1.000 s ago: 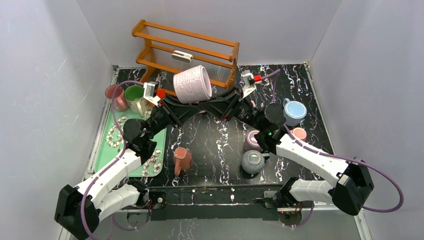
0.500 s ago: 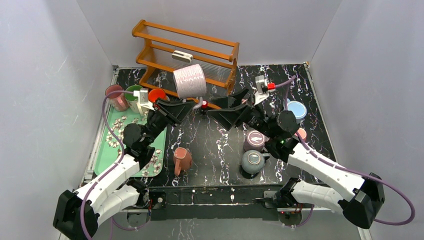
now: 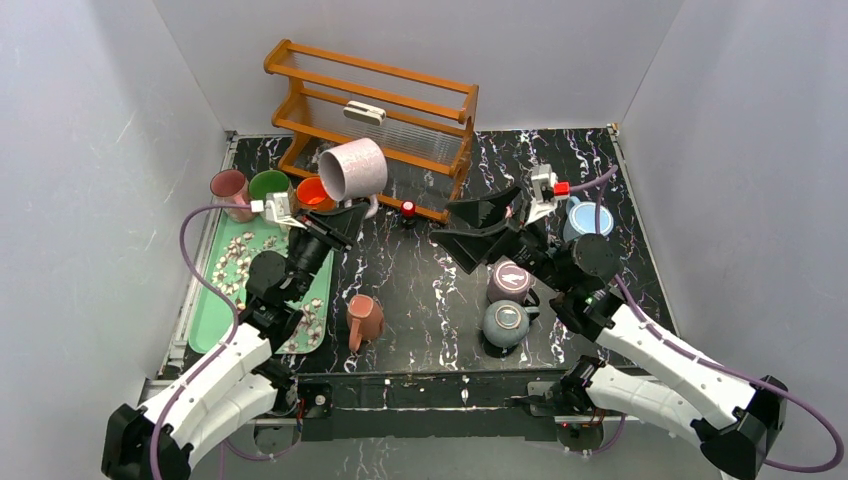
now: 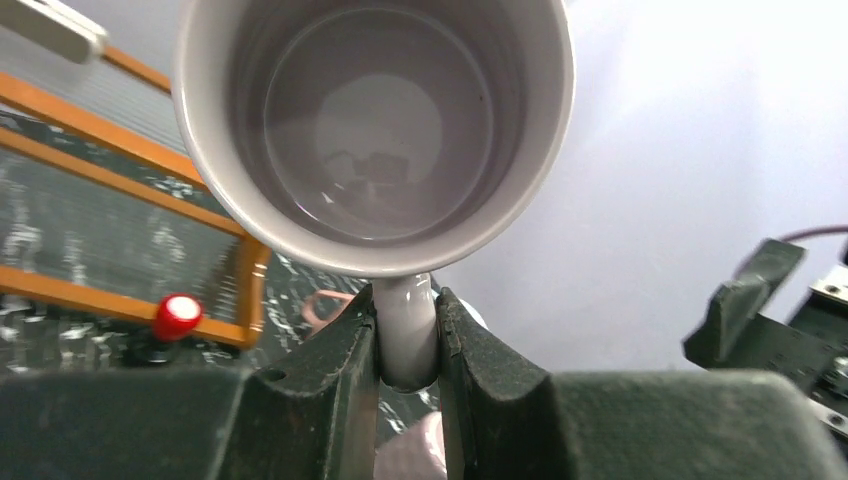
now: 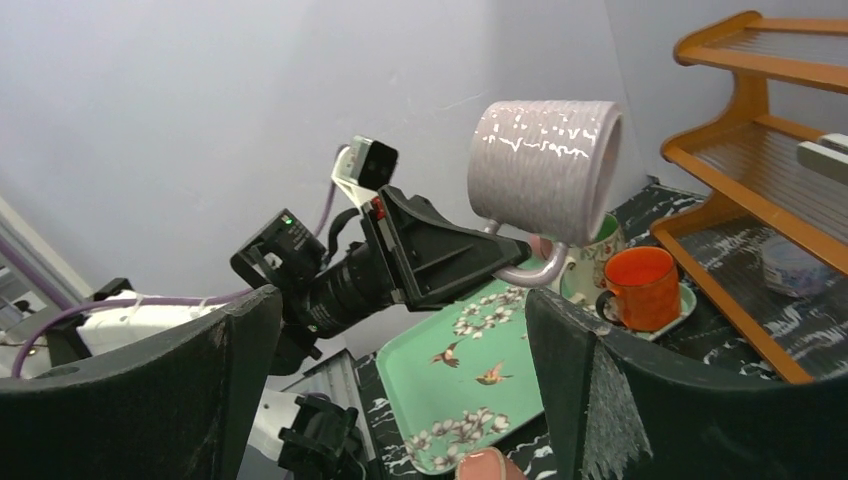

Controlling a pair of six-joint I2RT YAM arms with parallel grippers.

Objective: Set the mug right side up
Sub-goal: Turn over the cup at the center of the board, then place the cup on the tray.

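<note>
Stretched upward on its arm, the left gripper [image 4: 407, 335] pinches the handle of the glossy pale-lilac ceramic mug [image 3: 353, 168], held sideways in mid-air before the orange wooden rack [image 3: 400, 110]. The raised right gripper [image 3: 447, 222] gapes wide, apart from it.

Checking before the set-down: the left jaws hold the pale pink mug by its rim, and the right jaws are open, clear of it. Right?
Not the rim: the left wrist view shows the left jaws hold the pale pink mug by its handle. The right jaws are open, clear of it.
</note>
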